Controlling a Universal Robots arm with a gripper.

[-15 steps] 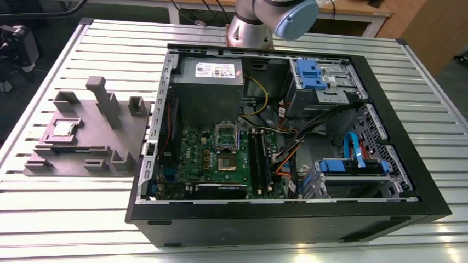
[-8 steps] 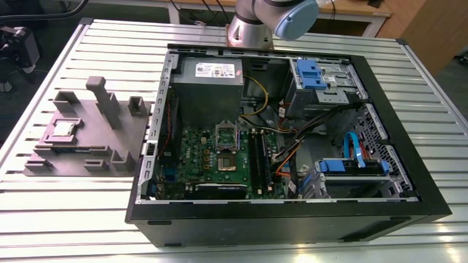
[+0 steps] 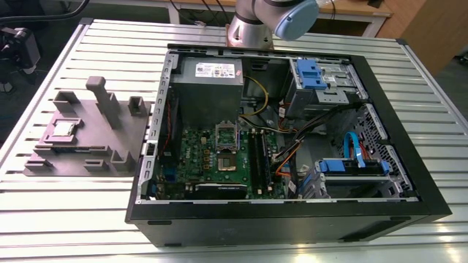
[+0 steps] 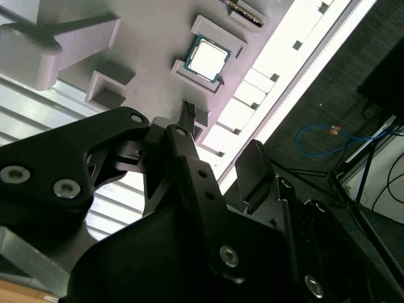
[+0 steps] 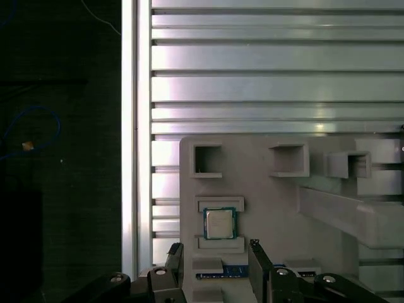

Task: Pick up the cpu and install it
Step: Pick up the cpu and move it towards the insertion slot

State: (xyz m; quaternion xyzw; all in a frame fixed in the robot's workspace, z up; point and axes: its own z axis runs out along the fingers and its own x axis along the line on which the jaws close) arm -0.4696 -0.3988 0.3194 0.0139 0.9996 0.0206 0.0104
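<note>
The cpu (image 3: 64, 128) sat flat, metal top up, in a recess between two low ledges on the grey plastic fixture (image 3: 95, 143). The fixture lay on the slatted aluminium table (image 3: 73, 197), just beside the open computer case (image 3: 292, 219) on the exterior view's left of it. In both wrist views the gripper (image 5: 214, 247) hung clear of the cpu, jaws part open with nothing between them and the chip lying untouched beyond the fingertips (image 4: 188, 117). The motherboard (image 3: 205, 159) inside the case was well apart from the cpu.
</note>
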